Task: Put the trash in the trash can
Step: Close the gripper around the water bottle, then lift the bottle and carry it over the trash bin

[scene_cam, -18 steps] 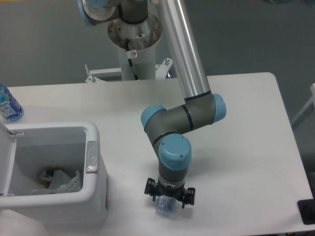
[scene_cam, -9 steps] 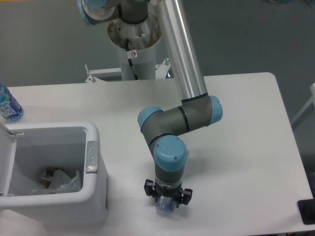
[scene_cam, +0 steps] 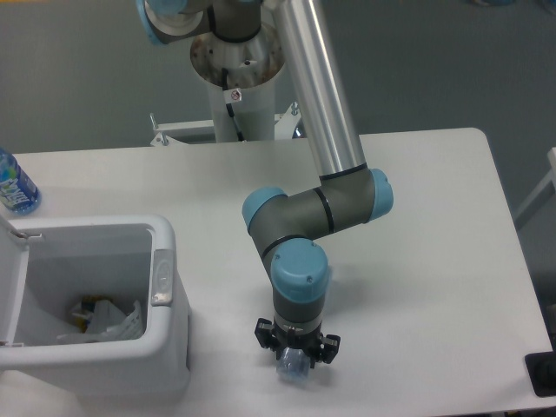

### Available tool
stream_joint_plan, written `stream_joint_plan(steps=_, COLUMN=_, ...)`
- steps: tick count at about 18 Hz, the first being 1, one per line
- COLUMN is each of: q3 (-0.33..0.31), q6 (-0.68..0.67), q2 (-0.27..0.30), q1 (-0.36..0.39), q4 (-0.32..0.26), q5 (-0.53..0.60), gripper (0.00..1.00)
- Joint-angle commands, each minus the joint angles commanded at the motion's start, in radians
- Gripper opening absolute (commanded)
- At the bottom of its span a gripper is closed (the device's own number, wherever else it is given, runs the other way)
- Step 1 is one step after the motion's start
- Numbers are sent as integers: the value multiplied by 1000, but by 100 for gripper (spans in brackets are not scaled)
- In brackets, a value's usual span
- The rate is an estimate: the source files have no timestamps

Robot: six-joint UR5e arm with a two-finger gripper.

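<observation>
My gripper (scene_cam: 295, 358) points straight down near the table's front edge, right of the trash can. A small clear piece of trash (scene_cam: 291, 370), apparently the cup, shows just under the black fingers, and the jaws look closed on it. The fingers hide the top of the cup. The trash can (scene_cam: 169, 347) is a white bin at the front left with its top open and a grey latch (scene_cam: 162, 278) on its right rim. Crumpled clear and yellowish litter (scene_cam: 109, 320) lies inside it.
A wider blue bottle with a blue-and-white label (scene_cam: 13, 186) stands at the table's far left edge, behind the bin. The bin's raised lid (scene_cam: 9, 287) is at the left frame edge. The arm's base column (scene_cam: 236, 78) rises behind the table.
The wrist and gripper barely moved over the last second, and the clear item stayed about where it was. Between half a second ago and now almost nothing moved.
</observation>
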Motion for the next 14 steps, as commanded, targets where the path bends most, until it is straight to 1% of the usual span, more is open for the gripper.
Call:
stream_joint_plan(steps=1, q3=-3, q6=18, q2=9, q1=0, q4=-2, q5=-2, gripper=62)
stream_joint_plan(steps=2, q3=-5, q6=28, q2=14, q1=0, q4=-5, q5=-2, gripper=57)
stream_joint_plan(steps=3, q3=-6, q6=31, q2=20, q1=2, q4=-3, q5=-2, gripper=56)
stream_joint_plan(steps=7, q3=2, q6=31, q2=37, q1=15, q4=-5, q5=-2, gripper=56)
stream_joint_plan(steps=8, q3=15, q6=29, q2=48, q1=26, q4=-2, q5=-3, gripper=56)
stream_joint_plan(steps=11, q3=76, q6=11, q2=118, q1=78, q4=8, q5=-21, gripper=57)
stream_joint_plan(steps=12, q3=98, q6=-24, q2=141, q1=83, q4=9, q5=-44, gripper=57)
stream_joint_plan(steps=14, q3=135, q6=-134, q2=178, q1=97, q4=53, q5=-78, gripper=57)
